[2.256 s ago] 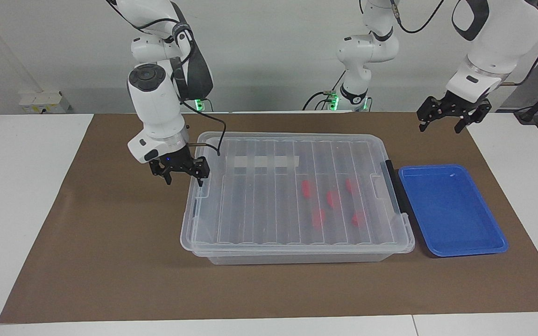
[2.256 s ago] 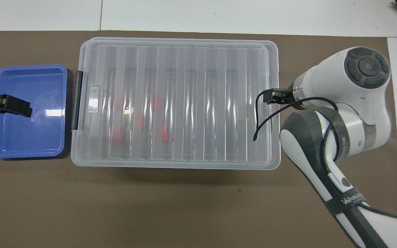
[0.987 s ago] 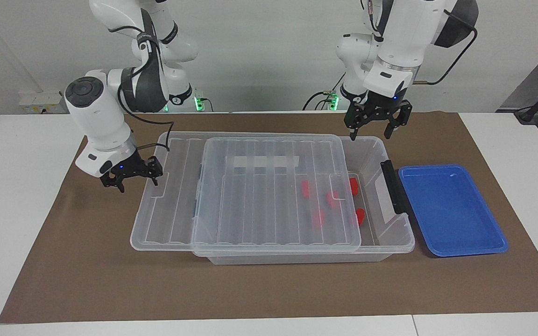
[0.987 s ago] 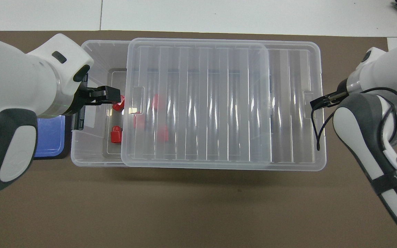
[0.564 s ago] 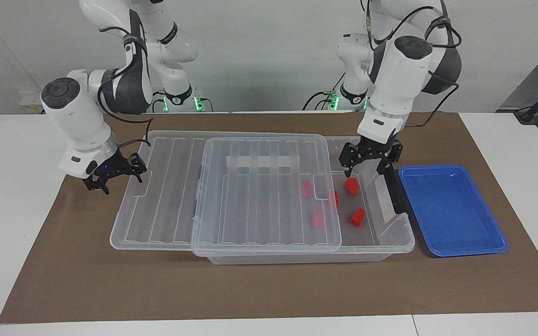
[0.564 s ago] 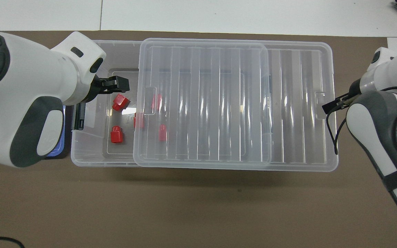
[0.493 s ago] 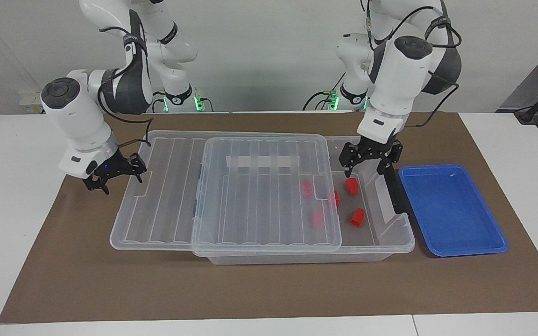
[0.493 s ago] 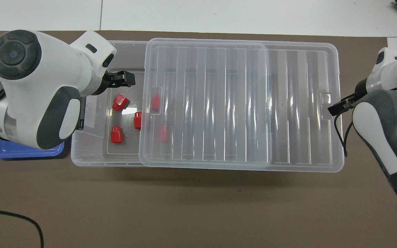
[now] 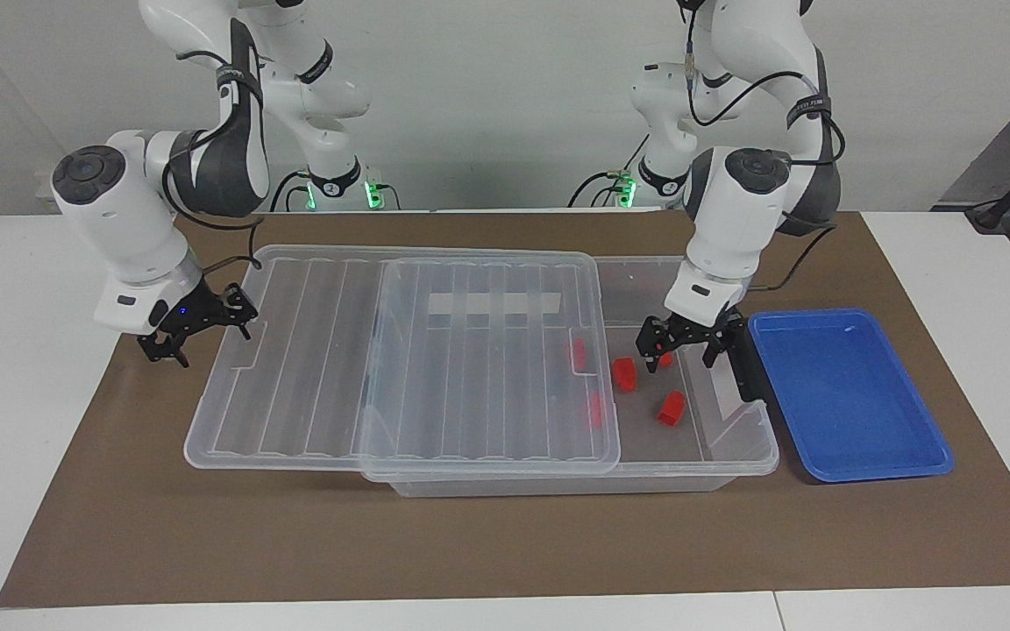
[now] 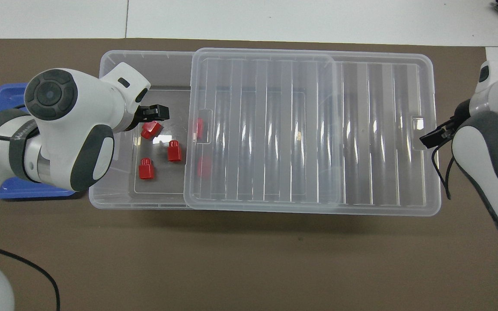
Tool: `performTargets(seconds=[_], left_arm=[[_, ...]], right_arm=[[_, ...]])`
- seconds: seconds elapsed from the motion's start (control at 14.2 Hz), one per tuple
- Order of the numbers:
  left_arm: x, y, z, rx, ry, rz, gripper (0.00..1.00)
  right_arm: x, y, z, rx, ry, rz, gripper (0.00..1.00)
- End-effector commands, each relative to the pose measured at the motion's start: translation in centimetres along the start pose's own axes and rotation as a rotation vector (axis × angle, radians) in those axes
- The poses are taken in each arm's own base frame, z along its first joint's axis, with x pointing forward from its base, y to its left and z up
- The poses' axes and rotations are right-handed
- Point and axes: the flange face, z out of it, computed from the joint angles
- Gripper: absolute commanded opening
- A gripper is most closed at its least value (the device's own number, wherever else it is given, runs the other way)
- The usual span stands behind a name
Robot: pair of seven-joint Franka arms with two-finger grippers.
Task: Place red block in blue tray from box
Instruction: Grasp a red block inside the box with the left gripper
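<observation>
red block (image 9: 665, 358) below left jaws

Plain pale grey wall (image 9: 505, 79) at the robots' end, white table (image 9: 23, 289) under a brown mat (image 9: 233, 535), white socket box (image 9: 58, 188) at the wall's foot, green indicator lights (image 9: 371, 190) glowing, even diffuse lighting, soft shadows.

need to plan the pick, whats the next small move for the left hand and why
Probably lower it to a red block. The left hand is above the open end of the box, open, with a red block below its fingers; they do not touch it yet. The blue tray holds no block yet. The right hand is at the slid-back lid edge.
</observation>
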Motion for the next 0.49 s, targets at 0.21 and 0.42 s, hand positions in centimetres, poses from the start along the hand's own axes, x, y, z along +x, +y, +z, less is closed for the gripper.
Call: performTargets(seconds=[0.21, 0.42], left_arm=[[-3.6, -0.1, 4.5, 0.003, 0.006, -0.039, 1.00], [-6.0, 1.9, 5.9, 0.004, -0.019, -0.098, 1.00]], right_arm=[[-1.6, 1.0, 0.0, -0.002, -0.017, -0.056, 0.99], [-1.9, 1.3, -0.2, 0.006, -0.026, -0.037, 0.99]])
